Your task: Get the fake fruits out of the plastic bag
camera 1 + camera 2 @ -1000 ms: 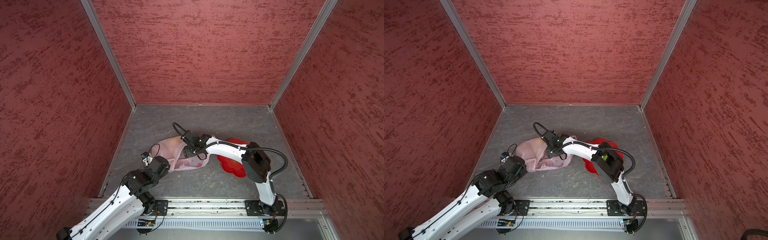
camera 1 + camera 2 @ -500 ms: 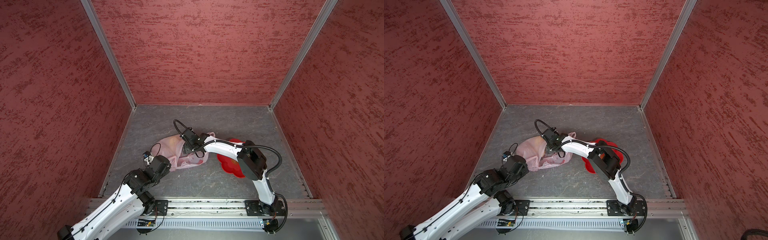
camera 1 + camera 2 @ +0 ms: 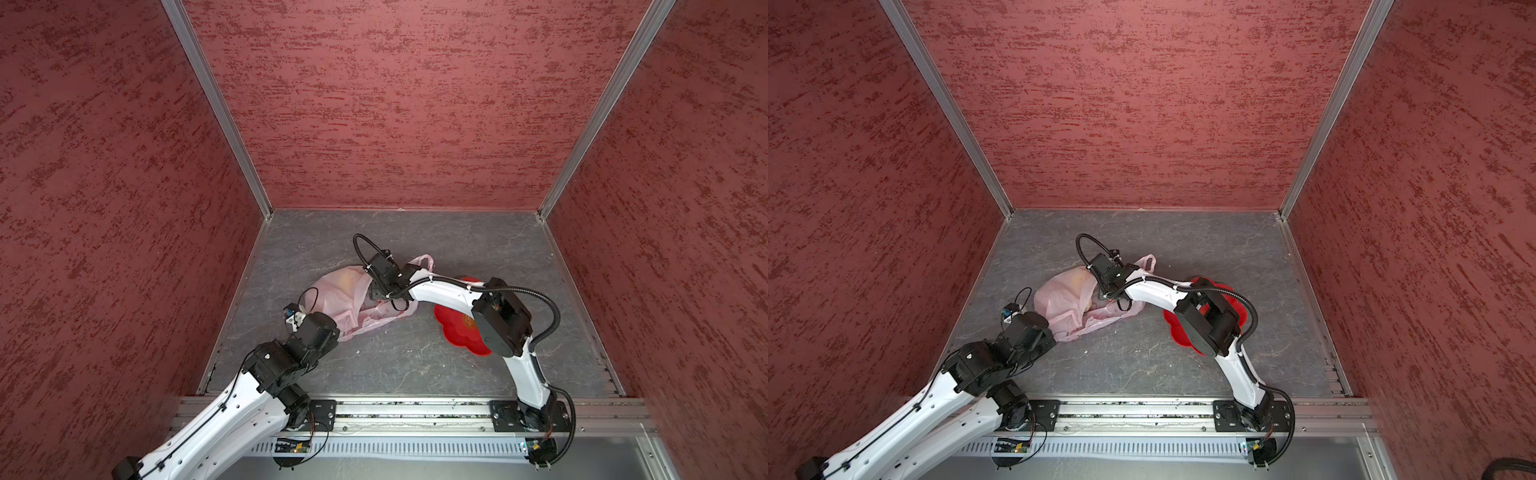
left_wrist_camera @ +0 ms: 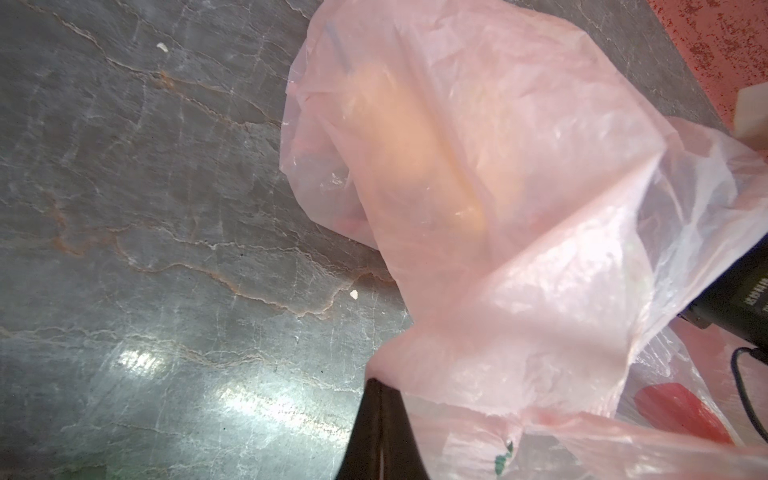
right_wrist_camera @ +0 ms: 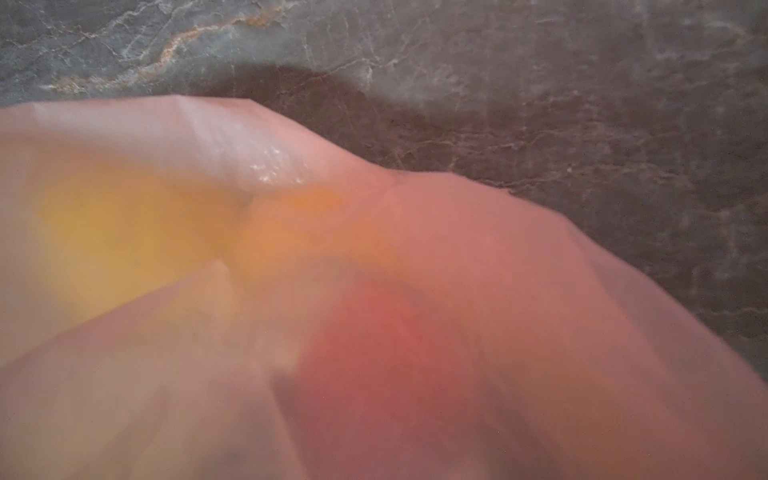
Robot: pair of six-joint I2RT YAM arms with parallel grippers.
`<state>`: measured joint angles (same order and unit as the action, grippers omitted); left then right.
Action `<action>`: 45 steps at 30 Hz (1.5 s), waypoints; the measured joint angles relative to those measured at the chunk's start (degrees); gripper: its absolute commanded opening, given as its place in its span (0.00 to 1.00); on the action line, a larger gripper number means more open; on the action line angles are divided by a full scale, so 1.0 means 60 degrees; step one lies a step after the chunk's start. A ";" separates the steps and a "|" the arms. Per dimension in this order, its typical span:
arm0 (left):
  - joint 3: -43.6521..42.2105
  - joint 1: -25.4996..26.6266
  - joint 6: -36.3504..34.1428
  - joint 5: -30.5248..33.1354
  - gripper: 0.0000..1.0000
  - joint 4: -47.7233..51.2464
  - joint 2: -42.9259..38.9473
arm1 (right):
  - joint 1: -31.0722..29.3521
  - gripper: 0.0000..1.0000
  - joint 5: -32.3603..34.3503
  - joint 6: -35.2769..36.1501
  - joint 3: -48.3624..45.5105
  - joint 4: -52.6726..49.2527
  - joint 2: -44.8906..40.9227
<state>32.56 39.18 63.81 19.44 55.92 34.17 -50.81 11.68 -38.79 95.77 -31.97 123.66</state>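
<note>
Grey floor (image 4: 124, 208), plastic bag (image 4: 519, 208) pinched by left end effector (image 4: 379, 386)

Both arms pair glossy white link shells with blocky black joint housings. The right arm (image 3: 440, 291) carries a ribbed black conduit (image 3: 557, 316) from its elbow and a thin cable loop (image 3: 356, 247) at the wrist. The left arm (image 3: 224, 419) shows small dark screw holes; the left gripper (image 4: 379, 386) has slim black fingers (image 4: 368, 436).
</note>
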 measured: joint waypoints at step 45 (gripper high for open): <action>0.0721 -0.0066 -0.0736 0.0517 0.00 -0.0739 0.1064 | -0.1016 0.40 -0.2171 0.2237 -0.0182 -0.1807 -0.4430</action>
<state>36.88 38.79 59.40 22.55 51.48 40.56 -56.90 -1.34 -25.36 94.67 -42.81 97.08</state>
